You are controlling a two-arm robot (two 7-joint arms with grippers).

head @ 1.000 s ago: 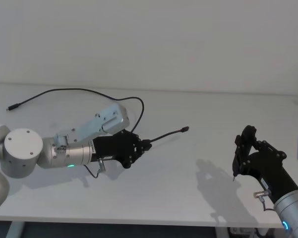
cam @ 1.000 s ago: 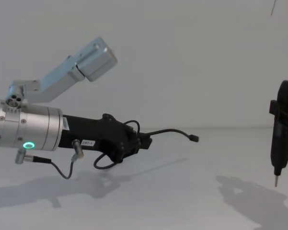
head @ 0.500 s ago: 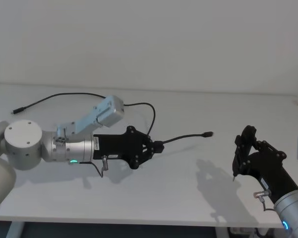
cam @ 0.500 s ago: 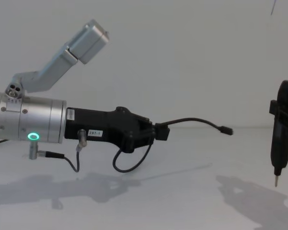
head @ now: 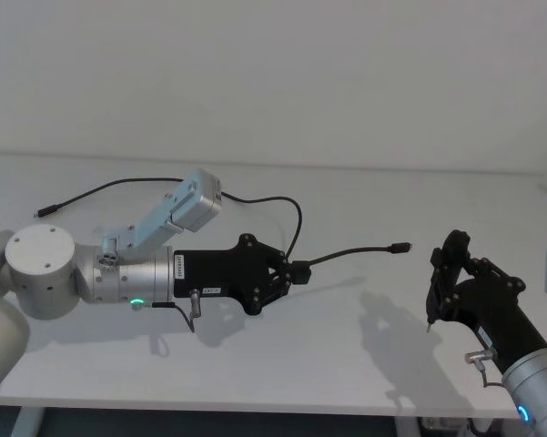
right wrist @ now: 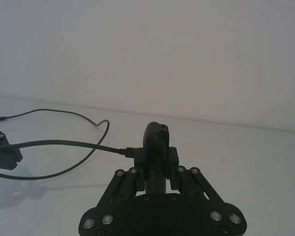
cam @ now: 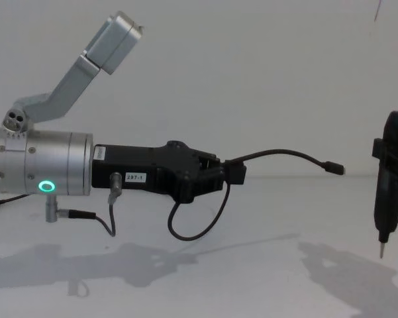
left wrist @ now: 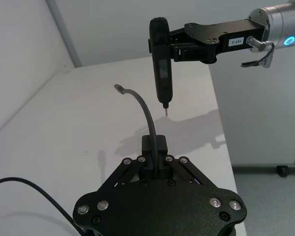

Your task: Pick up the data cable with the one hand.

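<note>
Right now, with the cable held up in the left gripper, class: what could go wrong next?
1. The cable has its free plug pointing at the tool in the right gripper; moving closer could knock them together.
2. The left gripper clamps one short section; the long tail trails across the table behind the arm and could snag or drag.

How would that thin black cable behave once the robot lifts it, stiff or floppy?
Probably floppy over its length: behind the left gripper the data cable sags in a loop and trails along the table. Its short free end juts out in a gentle arch, so it seems springy over short spans. Being so thin, it is likely light.
</note>
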